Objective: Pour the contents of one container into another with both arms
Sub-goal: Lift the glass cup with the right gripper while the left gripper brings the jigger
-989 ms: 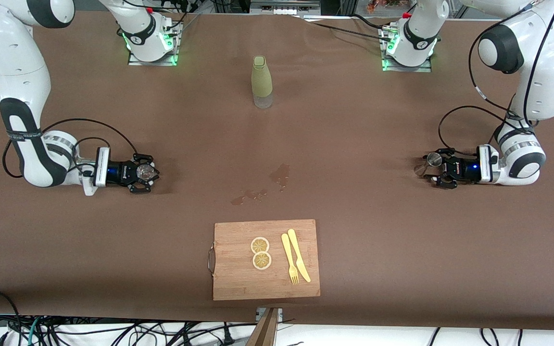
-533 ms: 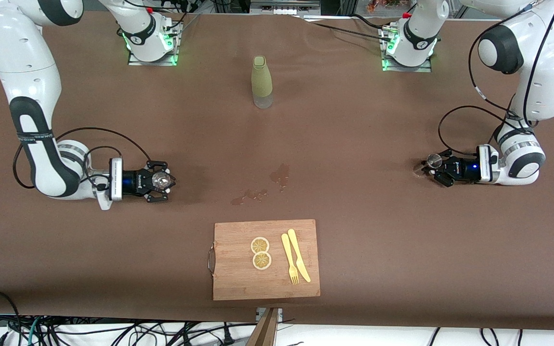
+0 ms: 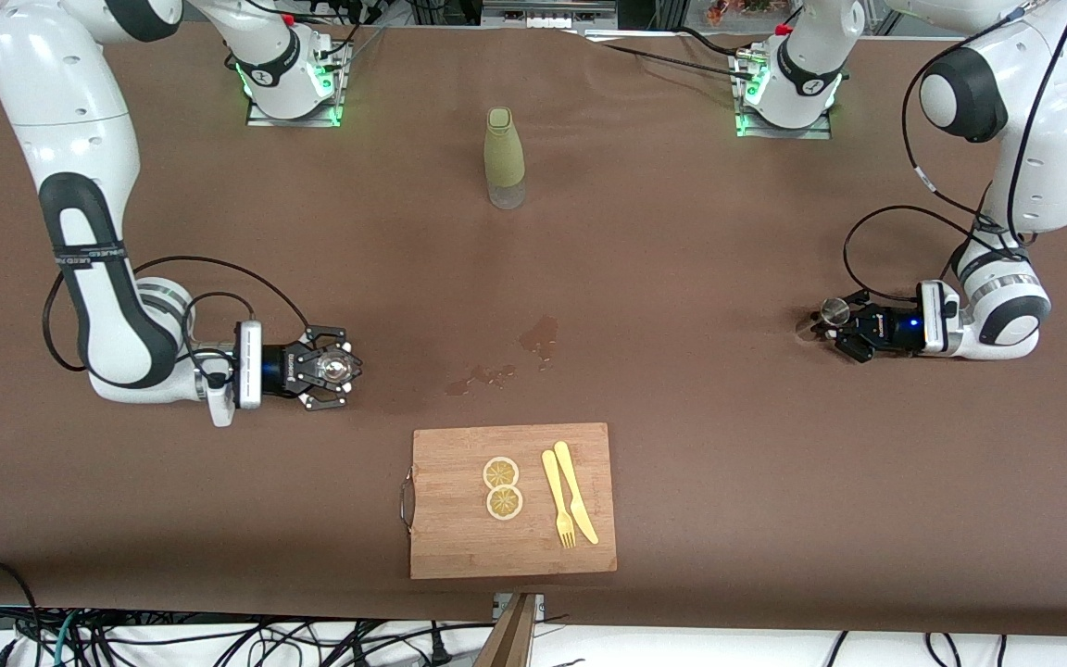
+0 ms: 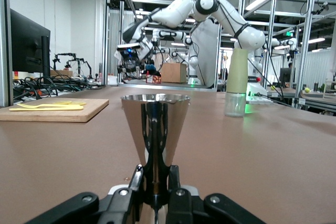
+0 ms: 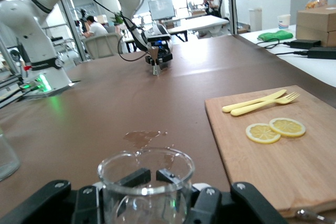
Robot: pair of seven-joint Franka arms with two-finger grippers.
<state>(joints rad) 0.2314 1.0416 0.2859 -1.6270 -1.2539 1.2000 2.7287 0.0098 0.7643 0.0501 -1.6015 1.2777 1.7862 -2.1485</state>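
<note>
right gripper raised at the frame's left-centre, fingers pinching a clear glass cup, well above the brown table. left gripper at the frame's right-centre, fingers pressed onto a steel conical jigger standing upright on the table. wet spill mid-frame; cutting board with lemon slices lower centre, pale green bottle upper centre.

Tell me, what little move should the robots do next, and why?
Probably bring the two cups together over the middle of the table. The right pincer already grips the clear glass cup, the left pincer grips the metal jigger, and both sit at the table's ends, too far apart to pour.
</note>
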